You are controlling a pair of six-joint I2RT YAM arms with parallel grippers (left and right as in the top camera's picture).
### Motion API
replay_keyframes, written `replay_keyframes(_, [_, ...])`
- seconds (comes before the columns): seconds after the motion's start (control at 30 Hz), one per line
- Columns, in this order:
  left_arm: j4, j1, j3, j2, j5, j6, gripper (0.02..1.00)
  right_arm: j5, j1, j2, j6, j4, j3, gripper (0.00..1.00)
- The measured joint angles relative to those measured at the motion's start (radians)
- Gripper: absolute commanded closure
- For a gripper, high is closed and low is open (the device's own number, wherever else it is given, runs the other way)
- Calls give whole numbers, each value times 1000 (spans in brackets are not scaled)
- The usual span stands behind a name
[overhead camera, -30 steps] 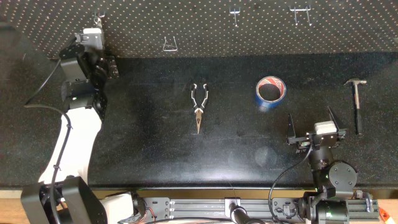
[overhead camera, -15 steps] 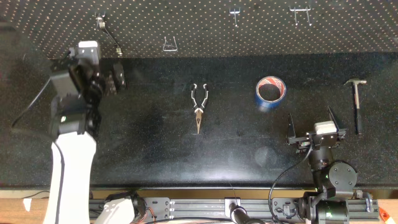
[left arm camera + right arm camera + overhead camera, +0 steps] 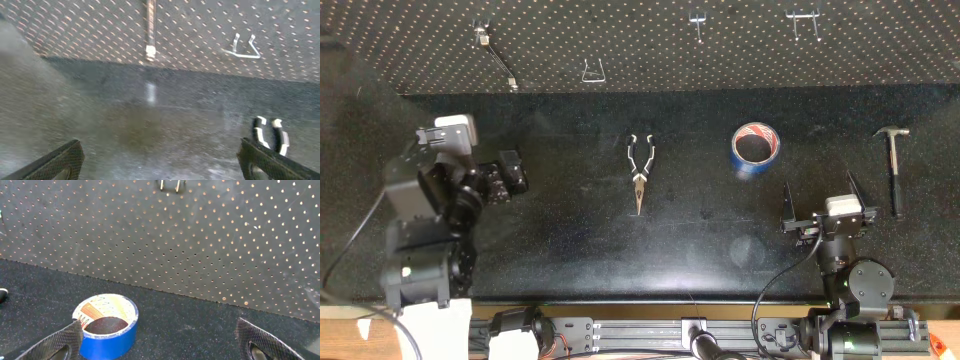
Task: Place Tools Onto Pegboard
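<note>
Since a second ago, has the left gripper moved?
Yes. In the top view the left gripper has pulled back from the pegboard, coming down the picture, and is now about level with the pliers.

blue tape roll [image 3: 112,332], black white-dotted pegboard [image 3: 200,245]

Black speckled work surface [image 3: 570,240], pale wooden edge [image 3: 935,312] along its near side

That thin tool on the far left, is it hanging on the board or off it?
On: the thin tool hangs from a hook on the pegboard, nothing holding it.
</note>
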Motion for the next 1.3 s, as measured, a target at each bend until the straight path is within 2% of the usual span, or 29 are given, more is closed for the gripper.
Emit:
replay_keyframes(0.4, [-2, -410, 3, 442, 21, -307, 23, 0, 0, 0, 0, 0, 0, 7])
replay_keyframes(0.57, [-32, -521, 82, 635, 30, -374, 23, 0, 0, 0, 0, 0, 0, 5])
replay_keyframes(0.67, [-99, -568, 225, 755, 34, -394, 25, 0, 0, 0, 0, 0, 0, 7])
replay_keyframes(0.9, [-216, -594, 477, 943, 29, -399, 23, 0, 0, 0, 0, 0, 0, 5])
replay_keyframes(1.1, [-220, -613, 539, 1019, 2, -444, 25, 0, 0, 0, 0, 0, 0, 5])
replay_keyframes(1.3, [-227, -650, 543, 1046, -73, -509, 23, 0, 0, 0, 0, 0, 0, 5])
